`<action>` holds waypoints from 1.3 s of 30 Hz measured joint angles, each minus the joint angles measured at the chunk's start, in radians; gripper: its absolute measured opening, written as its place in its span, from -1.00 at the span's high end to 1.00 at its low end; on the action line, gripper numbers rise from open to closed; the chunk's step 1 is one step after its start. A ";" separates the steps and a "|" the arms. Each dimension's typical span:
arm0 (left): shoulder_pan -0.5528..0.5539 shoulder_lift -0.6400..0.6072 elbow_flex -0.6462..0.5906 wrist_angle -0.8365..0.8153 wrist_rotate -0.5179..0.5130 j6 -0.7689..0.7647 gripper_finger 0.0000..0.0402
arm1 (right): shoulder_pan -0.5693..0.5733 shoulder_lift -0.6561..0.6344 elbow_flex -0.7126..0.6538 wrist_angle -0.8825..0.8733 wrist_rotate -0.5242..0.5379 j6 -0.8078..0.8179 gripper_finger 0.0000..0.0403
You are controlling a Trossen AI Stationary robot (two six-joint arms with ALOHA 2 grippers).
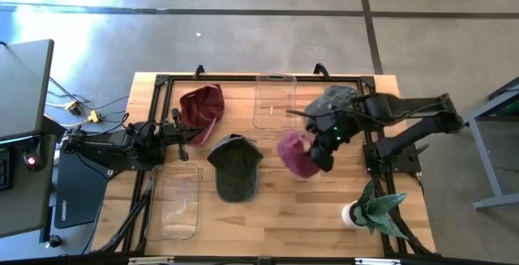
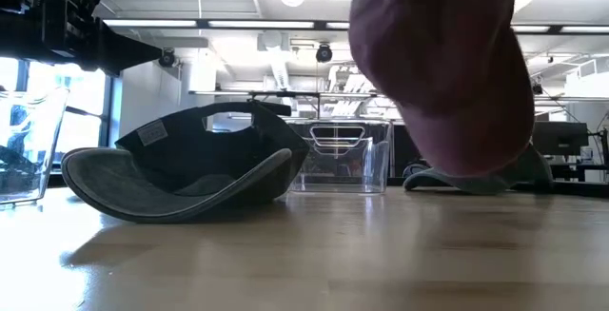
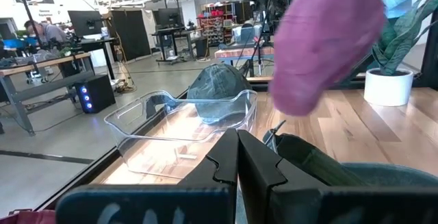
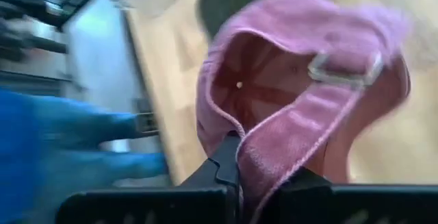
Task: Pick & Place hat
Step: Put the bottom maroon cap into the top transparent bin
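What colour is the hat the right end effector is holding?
Pink. The hat shows best in the right wrist view, pinched in the right end effector.

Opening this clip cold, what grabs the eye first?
The pink cap hanging off the table, pinched in the right gripper right of centre. Next, the dark green cap lying mid-table, with a maroon cap behind it near the left gripper, which is shut and parked at the left.

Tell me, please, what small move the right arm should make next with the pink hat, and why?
Probably set it down on the bare table near the dark green cap: the right hand is shut on the pink hat, which hangs clear of the table, so only placing seems left.
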State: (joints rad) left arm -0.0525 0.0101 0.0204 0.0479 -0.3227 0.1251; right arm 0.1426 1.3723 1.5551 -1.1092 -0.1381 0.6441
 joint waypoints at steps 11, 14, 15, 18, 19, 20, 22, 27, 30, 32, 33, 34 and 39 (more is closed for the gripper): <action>0.000 0.000 0.000 -0.001 0.000 0.000 1.00 | 0.104 0.301 0.000 -0.022 0.058 -0.194 0.89; 0.000 0.000 0.000 -0.001 0.000 0.000 1.00 | 0.150 0.394 0.000 -0.013 0.090 -0.154 0.69; 0.000 0.000 0.000 -0.001 0.000 0.000 1.00 | 0.164 0.420 0.000 -0.007 0.078 -0.147 0.61; 0.000 0.000 0.000 -0.001 0.000 0.000 1.00 | 0.202 0.479 -0.001 0.018 -0.003 -0.147 0.32; 0.000 0.000 0.000 -0.001 0.000 0.000 1.00 | 0.210 0.487 -0.001 0.024 -0.036 -0.145 0.22; 0.000 0.000 0.000 -0.001 0.000 0.000 1.00 | 0.216 0.489 -0.001 0.026 -0.070 -0.130 0.12; 0.000 0.000 0.000 -0.001 0.000 0.000 1.00 | 0.224 0.485 0.000 0.029 -0.135 -0.083 -0.04; 0.000 0.000 0.000 -0.001 0.000 0.000 1.00 | 0.262 0.461 0.000 0.029 -0.105 0.025 -0.24; 0.000 0.000 0.000 -0.001 0.000 0.000 1.00 | 0.293 0.460 -0.009 0.038 -0.015 0.026 -0.23; 0.000 0.000 0.000 -0.002 0.000 0.000 1.00 | 0.300 0.459 -0.055 0.063 -0.007 0.045 -0.21; 0.000 0.000 0.000 -0.003 0.000 0.000 1.00 | 0.300 0.458 -0.082 0.068 -0.006 0.064 -0.19; 0.000 0.000 0.000 -0.004 0.000 0.000 1.00 | 0.296 0.459 -0.110 0.075 0.000 0.081 -0.17; 0.000 0.000 0.000 -0.006 0.000 0.000 1.00 | 0.255 0.459 -0.233 0.278 0.006 0.092 -0.08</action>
State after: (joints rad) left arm -0.0525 0.0099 0.0204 0.0422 -0.3229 0.1252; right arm 0.3977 1.8309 1.3220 -0.8311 -0.1318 0.7366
